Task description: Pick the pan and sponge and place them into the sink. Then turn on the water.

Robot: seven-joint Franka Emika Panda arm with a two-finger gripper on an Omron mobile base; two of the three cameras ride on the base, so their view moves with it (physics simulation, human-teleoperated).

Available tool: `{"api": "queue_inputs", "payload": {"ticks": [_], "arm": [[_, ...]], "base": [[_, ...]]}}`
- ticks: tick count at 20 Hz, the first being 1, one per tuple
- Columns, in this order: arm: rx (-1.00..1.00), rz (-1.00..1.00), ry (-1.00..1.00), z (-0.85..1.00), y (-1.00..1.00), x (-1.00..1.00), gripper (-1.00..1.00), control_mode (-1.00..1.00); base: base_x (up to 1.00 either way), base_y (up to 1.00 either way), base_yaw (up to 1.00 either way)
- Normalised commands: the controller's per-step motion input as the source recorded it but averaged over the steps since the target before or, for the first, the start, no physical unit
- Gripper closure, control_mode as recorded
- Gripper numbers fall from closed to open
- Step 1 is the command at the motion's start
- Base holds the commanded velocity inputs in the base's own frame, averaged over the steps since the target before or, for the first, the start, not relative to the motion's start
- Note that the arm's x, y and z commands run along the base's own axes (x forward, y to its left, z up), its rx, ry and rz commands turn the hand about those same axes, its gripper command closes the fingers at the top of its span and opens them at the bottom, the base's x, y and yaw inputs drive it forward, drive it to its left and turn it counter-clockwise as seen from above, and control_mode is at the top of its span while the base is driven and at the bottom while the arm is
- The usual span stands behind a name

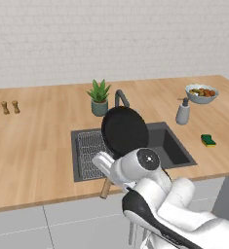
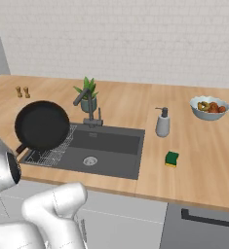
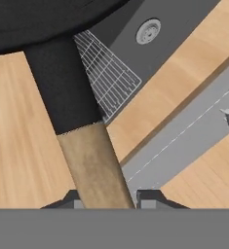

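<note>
Midway through the first step, the gripper (image 3: 106, 197) is clenched on the wooden handle of the pan (image 1: 124, 130), holding the black pan tilted in the air above the left side of the sink (image 1: 177, 146), over its wire rack (image 1: 90, 151). The sponge (image 1: 208, 140) lies on the counter (image 1: 33, 146) to the right of the basin, near the soap dispenser (image 1: 183, 112). Next, by the look of it, the pan must be lowered into the basin and let go, clear of the faucet (image 2: 89, 108) behind it.
</note>
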Motion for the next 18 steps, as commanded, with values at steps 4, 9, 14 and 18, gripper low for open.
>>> {"api": "queue_inputs", "payload": {"ticks": [4,9,14,18], "arm": [[0.00,0.03,0.00,1.00,-0.71,-0.30,1.00,-1.00],[0.02,0.00,0.01,0.97,-0.95,-0.10,1.00,-1.00],[0.01,0.00,0.09,0.88,-1.00,0.00,1.00,-1.00],[0.00,0.00,0.15,0.64,-1.00,0.02,1.00,-1.00]], "base": [[0.00,0.00,0.00],[0.00,0.00,0.00],[0.00,0.00,0.00],[0.00,0.00,0.00]]}}
